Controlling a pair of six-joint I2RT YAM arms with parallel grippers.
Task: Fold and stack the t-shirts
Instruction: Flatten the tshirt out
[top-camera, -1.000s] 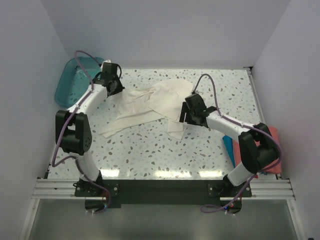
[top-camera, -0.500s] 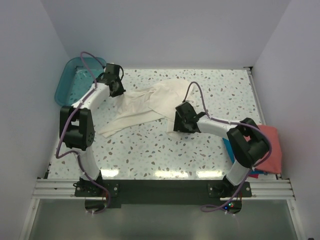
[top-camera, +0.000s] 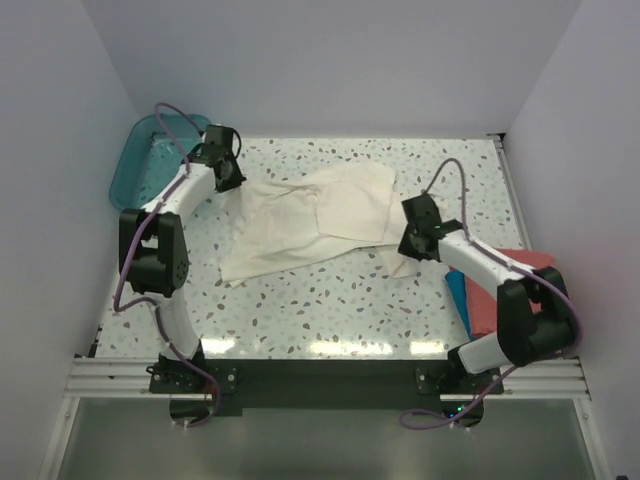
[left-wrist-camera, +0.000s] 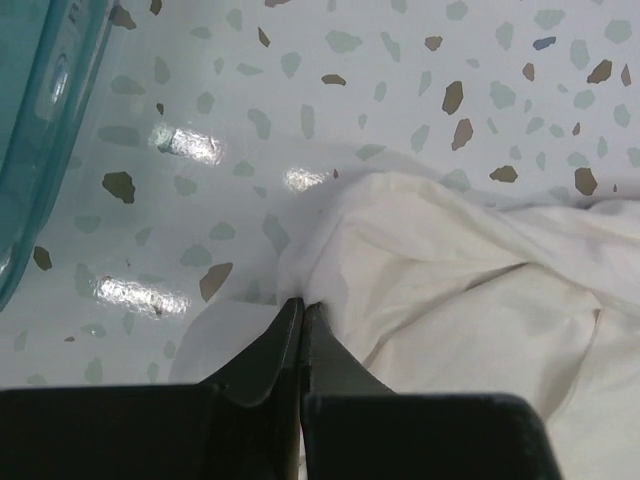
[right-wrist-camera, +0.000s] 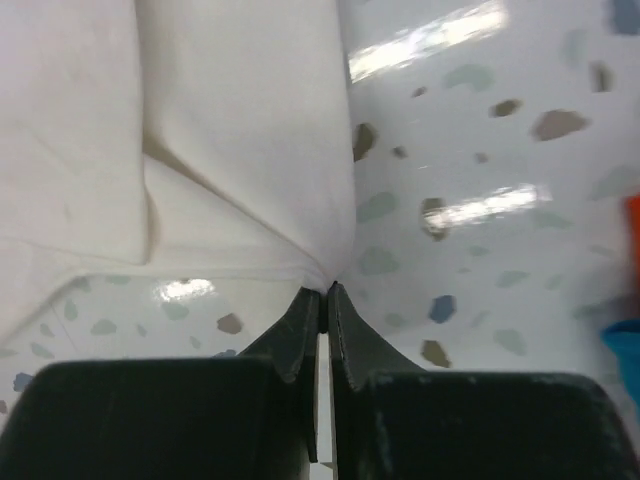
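Observation:
The cream-white t-shirt (top-camera: 310, 215) lies spread across the middle of the speckled table, wrinkled and partly doubled over. My left gripper (top-camera: 234, 181) is shut on its far left edge, close to the tub; the left wrist view shows the closed fingertips (left-wrist-camera: 302, 304) pinching a fold of the cream cloth (left-wrist-camera: 450, 280). My right gripper (top-camera: 407, 251) is shut on the shirt's near right corner; in the right wrist view the tips (right-wrist-camera: 327, 289) hold the cloth (right-wrist-camera: 230, 130) drawn to a point. A salmon-red t-shirt (top-camera: 540, 262) and a bright blue one (top-camera: 456, 288) lie at the right edge, partly hidden under the right arm.
A translucent teal tub (top-camera: 140, 160) stands at the far left corner, its wall (left-wrist-camera: 40, 100) close to the left gripper. White walls enclose the table on three sides. The red shirt (right-wrist-camera: 632, 215) and blue shirt (right-wrist-camera: 625, 350) show at the right wrist view's edge.
My right gripper has shut on the shirt's near right corner and drawn it to the right, spreading the cloth wider. The left gripper has kept its hold in about the same place.

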